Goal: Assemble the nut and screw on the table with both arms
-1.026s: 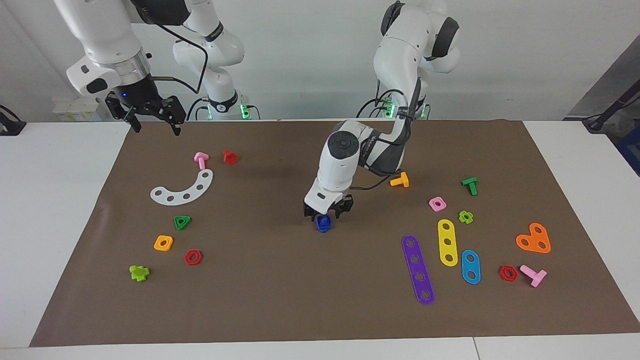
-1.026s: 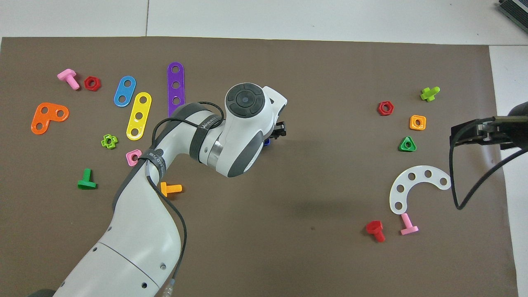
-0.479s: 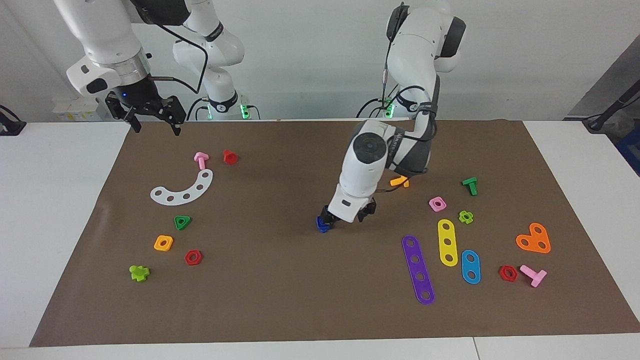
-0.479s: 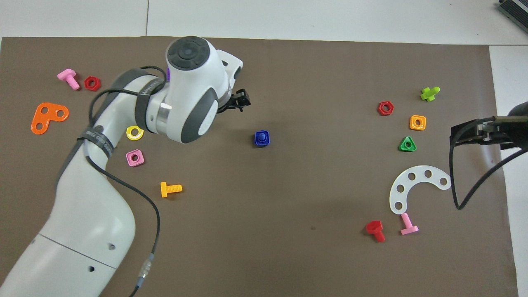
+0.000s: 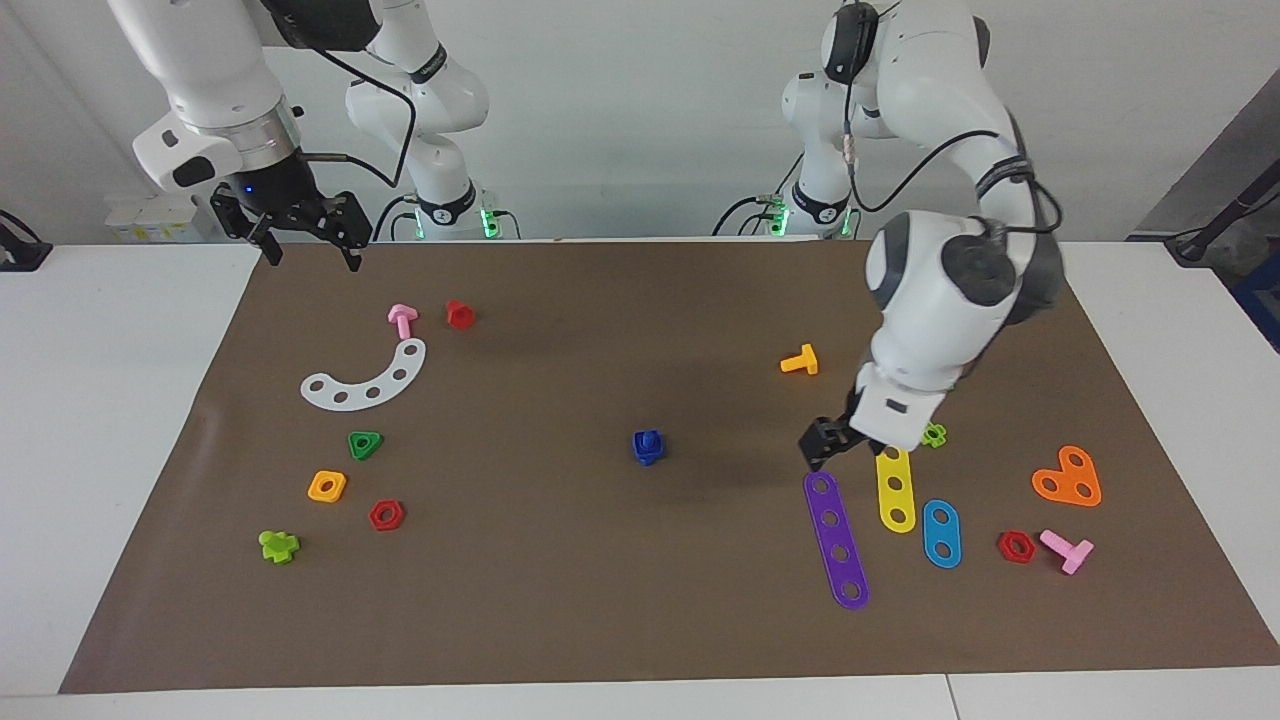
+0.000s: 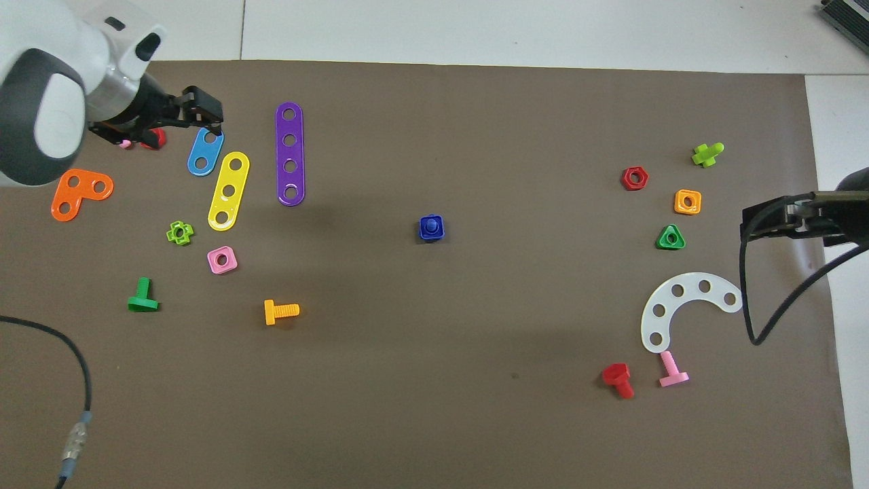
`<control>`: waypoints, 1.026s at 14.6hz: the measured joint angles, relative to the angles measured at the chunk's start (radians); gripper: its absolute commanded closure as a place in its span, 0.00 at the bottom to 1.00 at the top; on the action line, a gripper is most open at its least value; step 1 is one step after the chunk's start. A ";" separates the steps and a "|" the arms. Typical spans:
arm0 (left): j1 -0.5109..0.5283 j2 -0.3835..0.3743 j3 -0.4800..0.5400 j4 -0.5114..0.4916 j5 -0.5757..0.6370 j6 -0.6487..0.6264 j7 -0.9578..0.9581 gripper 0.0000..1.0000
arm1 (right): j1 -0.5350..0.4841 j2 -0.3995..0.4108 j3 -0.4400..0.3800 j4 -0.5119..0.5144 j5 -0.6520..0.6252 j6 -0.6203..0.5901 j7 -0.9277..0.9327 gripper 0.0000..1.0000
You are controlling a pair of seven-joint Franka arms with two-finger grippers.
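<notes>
So the blue nut (image 5: 648,449) is sitting on the brown paper of the table (image 5: 560,600) around the middle, with the blue screw (image 6: 430,223) standing in its centre hole, shaft end poking up; nothing is touching the pair right now.

The left gripper (image 5: 838,437) is hanging up in the air toward the left arm's end of the table, over the ends of the purple strip (image 5: 836,539) and the yellow strip (image 5: 895,484) that lie nearer the robots; it isn't holding anything that I can see, and its fingers are spread wide.

The right gripper (image 5: 305,235) is waiting up high over the paper at the right arm's end; its fingers are spread wide and there's nothing between them.

Loose bits lying around: an orange bolt (image 5: 800,361) nearer the robots than the blue pair; a white curved plate (image 5: 368,379), a pink bolt (image 5: 402,319) and a red bolt (image 5: 459,314) toward the right arm's end; a green triangular nut (image 5: 365,444) and an orange square nut (image 5: 327,486) beside each other.
</notes>
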State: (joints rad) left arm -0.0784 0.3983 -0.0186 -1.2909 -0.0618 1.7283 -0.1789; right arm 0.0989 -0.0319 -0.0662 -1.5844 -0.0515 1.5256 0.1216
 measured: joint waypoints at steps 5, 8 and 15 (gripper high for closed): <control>0.034 -0.105 0.019 -0.004 0.072 -0.143 0.147 0.00 | 0.000 0.000 0.000 0.000 0.000 0.000 0.000 0.00; 0.057 -0.171 0.029 -0.016 0.080 -0.187 0.202 0.00 | 0.000 0.000 0.000 0.000 0.000 0.000 0.000 0.00; 0.051 -0.222 -0.001 -0.033 0.080 -0.205 0.215 0.00 | 0.000 0.000 0.000 0.000 0.000 0.000 0.000 0.00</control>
State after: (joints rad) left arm -0.0279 0.1768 -0.0191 -1.3240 0.0178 1.5228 0.0364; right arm 0.0989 -0.0319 -0.0662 -1.5844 -0.0515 1.5255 0.1216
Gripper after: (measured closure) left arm 0.000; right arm 0.000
